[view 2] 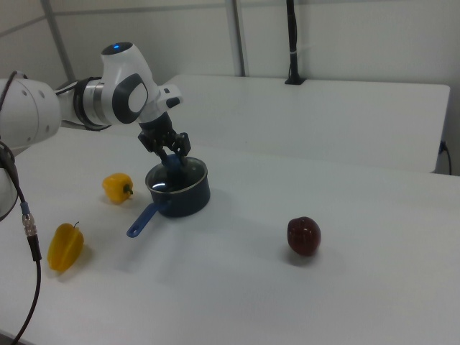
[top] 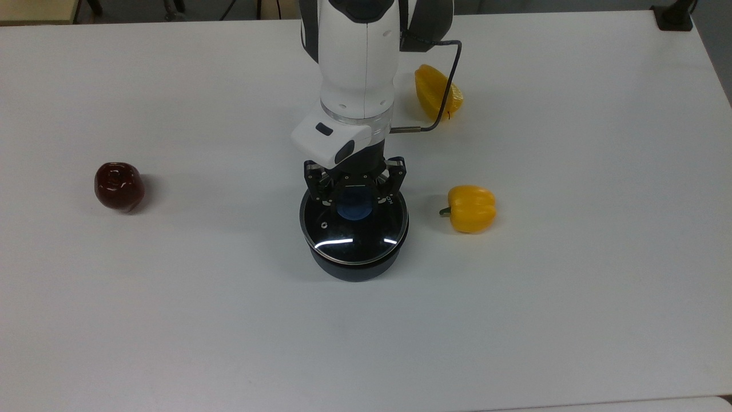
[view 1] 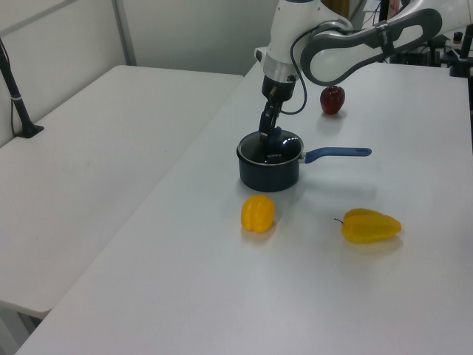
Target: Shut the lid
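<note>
Lid (top: 354,229): glass, blue knob, lying on the saucepan (top: 357,268), rim nearly matched all round. Gripper (top: 354,201): fingers clamped on the knob. Advice: check the rim sits level and centred, then open the fingers gently and lift straight up, avoiding any sideways drag.

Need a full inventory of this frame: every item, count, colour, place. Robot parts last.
lid: 1, clear glass with metal rim and blue knob, sitting on the saucepan at table centre.
saucepan: 1, dark with a blue handle, centre of the table.
bell peppers: 2, yellow; one on the top view's right of the saucepan, one farther back, near the arm's cable.
apple: 1, dark red, far on the top view's left, well apart from the saucepan.
table: 1, white, holds everything.
arm: 1, white, reaching over the saucepan.
gripper: 1, black, at the lid's knob, fingers either side of it.
</note>
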